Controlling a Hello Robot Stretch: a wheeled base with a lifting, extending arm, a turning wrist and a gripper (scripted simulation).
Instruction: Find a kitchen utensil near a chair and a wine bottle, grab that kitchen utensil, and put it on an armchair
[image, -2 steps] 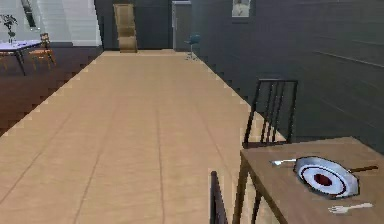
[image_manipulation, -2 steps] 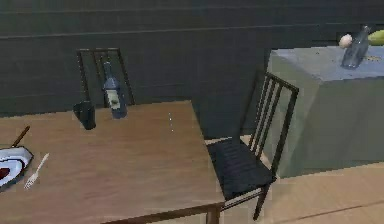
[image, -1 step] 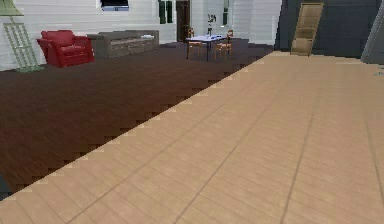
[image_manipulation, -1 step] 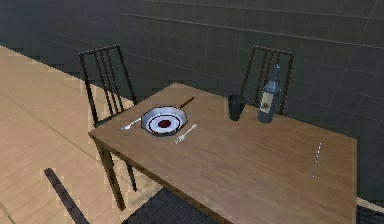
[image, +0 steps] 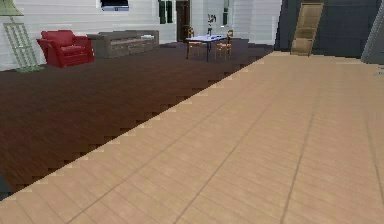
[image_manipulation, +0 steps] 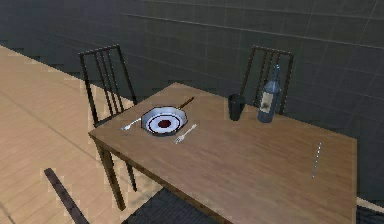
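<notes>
Ahead, in the forward view, a red armchair (image: 65, 47) stands at the far wall on a dark carpet (image: 90, 110), with a grey sofa (image: 122, 42) just beside it and a small blue-topped table (image: 205, 40) farther toward the view's right; pale wood flooring (image: 270, 140) covers the near right. In the arm side view a wooden table (image_manipulation: 250, 165) stands before a dark tiled wall (image_manipulation: 190, 40). On it lies a round white dish (image_manipulation: 165, 122) with a dark red centre, a silvery fork-like utensil (image_manipulation: 132, 125) just beside its left edge and a second silvery utensil (image_manipulation: 186, 131) just beside its right edge. Farther along the tabletop a wine bottle (image_manipulation: 268, 95) stands upright next to a dark cup (image_manipulation: 235, 107). One dark chair (image_manipulation: 108, 78) stands at the table's left end, and another chair (image_manipulation: 272, 62) behind the bottle. The gripper's state cannot be told.
</notes>
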